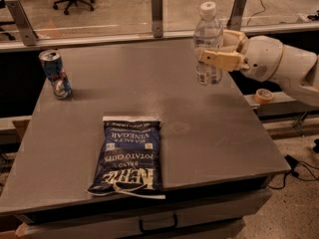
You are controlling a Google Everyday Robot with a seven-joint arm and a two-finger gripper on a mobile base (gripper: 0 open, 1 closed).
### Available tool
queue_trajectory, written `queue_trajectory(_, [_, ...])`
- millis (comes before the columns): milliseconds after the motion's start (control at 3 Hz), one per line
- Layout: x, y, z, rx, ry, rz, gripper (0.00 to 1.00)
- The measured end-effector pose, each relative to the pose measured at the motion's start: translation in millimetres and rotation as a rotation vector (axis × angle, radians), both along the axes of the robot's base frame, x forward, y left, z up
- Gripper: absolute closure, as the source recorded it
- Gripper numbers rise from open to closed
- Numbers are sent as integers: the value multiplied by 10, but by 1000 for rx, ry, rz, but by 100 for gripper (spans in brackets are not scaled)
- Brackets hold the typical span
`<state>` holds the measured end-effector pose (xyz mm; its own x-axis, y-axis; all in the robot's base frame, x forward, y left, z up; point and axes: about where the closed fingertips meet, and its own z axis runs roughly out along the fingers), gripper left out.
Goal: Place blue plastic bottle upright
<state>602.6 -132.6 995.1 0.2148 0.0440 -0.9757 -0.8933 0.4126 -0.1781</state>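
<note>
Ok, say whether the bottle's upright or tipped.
Upright: blue plastic bottle has its cap straight up, the gripper shut on its middle, at the table's far right. Base contact: none.

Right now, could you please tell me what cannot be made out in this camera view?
- Camera view, blue plastic bottle: how high its base is above the table; the angle leaves it unclear.
- Camera view, gripper, clamped on the bottle over the table's far right: far finger hidden behind the bottle.
- Camera view, arm: cut off by the right edge.
</note>
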Motion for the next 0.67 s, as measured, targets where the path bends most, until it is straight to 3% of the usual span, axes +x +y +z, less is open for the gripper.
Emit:
queue_trajectory(333, [1, -26, -8, 13, 8, -2, 100])
queue_trajectory(667, [-9, -3, -140, 92, 44, 2, 100])
